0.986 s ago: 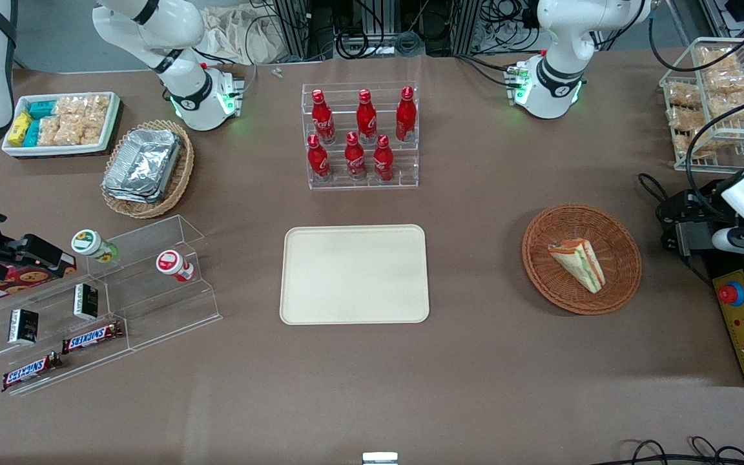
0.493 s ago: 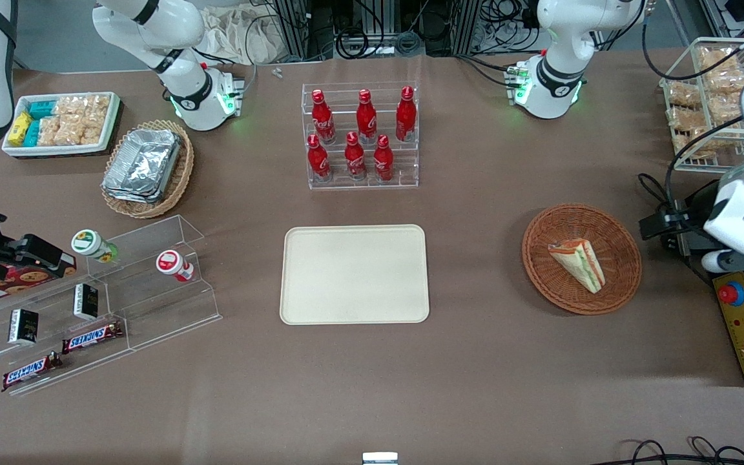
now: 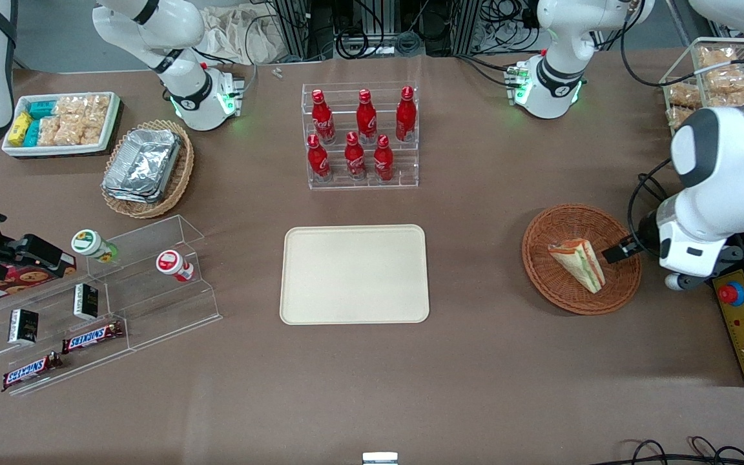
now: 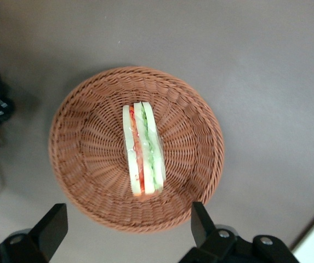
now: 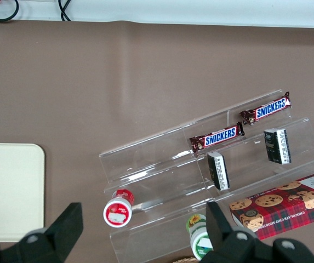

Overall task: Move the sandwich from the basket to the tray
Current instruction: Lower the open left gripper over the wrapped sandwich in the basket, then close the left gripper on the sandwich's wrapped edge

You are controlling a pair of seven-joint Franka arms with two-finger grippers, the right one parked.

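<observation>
The sandwich (image 3: 577, 263) lies in the middle of the round brown basket (image 3: 624, 287), near the working arm's end of the table (image 3: 488, 374). The gripper (image 4: 128, 227) hovers above the basket's edge with its fingers (image 4: 51, 226) spread wide, grasping nothing. The cream tray (image 3: 354, 274) sits bare at the table's middle, well apart from the basket.
</observation>
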